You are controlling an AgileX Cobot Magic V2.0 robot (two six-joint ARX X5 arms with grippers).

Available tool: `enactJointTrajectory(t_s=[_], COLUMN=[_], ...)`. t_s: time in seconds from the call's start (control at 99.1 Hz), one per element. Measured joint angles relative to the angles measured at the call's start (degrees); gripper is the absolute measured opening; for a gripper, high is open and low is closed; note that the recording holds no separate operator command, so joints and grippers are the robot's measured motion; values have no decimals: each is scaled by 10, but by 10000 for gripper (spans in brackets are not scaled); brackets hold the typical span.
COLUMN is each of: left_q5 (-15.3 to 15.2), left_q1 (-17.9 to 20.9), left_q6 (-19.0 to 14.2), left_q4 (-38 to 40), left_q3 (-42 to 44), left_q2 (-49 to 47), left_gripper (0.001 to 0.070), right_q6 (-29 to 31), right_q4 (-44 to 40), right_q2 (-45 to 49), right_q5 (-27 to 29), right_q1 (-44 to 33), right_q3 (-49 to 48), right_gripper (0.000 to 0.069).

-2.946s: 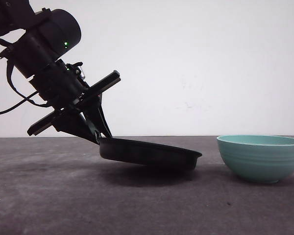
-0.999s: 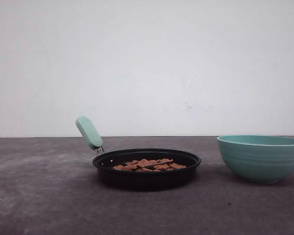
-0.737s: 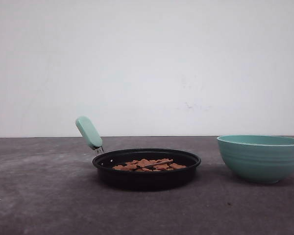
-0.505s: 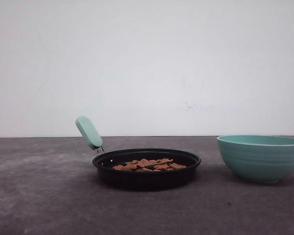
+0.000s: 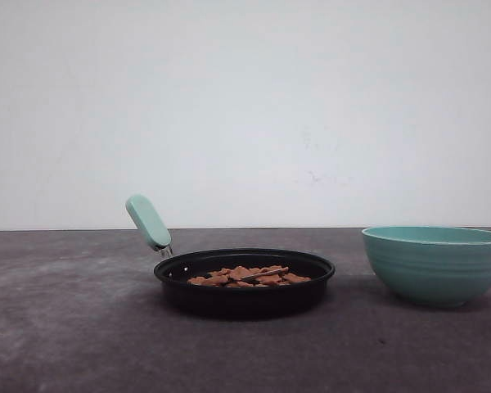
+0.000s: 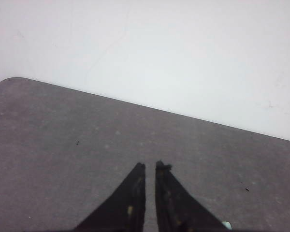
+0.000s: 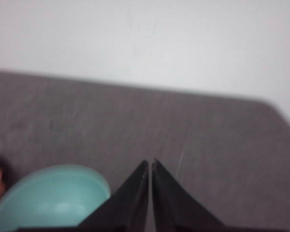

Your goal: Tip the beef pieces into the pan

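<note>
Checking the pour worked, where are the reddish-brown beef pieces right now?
In the front view, the beef pieces lie heaped inside the shallow black frying pan, mid-table, left of the teal ribbed bowl.

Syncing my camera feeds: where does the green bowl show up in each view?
Front view: bowl at the right edge, right of the pan.
Left wrist view: no bowl in it.
Right wrist view: bowl low, beside the shut right tool.
Shared landmark: the grey table, ending at the white wall.

The left gripper [image 6: 150, 166] is hanging above the table with its 2 black fingers nearly touching, gripping nothing. The right gripper [image 7: 150, 163] is likewise hovering, its 2 fingers pressed together, empty.
</note>
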Motion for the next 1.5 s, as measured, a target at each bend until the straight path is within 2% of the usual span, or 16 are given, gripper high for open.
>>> enactJointTrajectory(t_s=[0.151, 0.333, 1.342, 1.503], left_q5=[0, 1, 2, 6], left_q1=[0, 0, 0, 21], left_q6=[0, 0, 0, 31], left_q4=[1, 2, 1, 0], left_q3=[0, 0, 0, 0], left_q2=[-3, -4, -5, -29], left_gripper=[12, 12, 12, 12], right_q6=[14, 13, 13, 13], right_q4=[27, 32, 36, 36], right_q2=[8, 3, 3, 3], right_q5=[-37, -15, -15, -15], right_q1=[-5, -7, -11, -11], right_q3=[-56, -62, -63, -63], right_gripper=[10, 10, 10, 10])
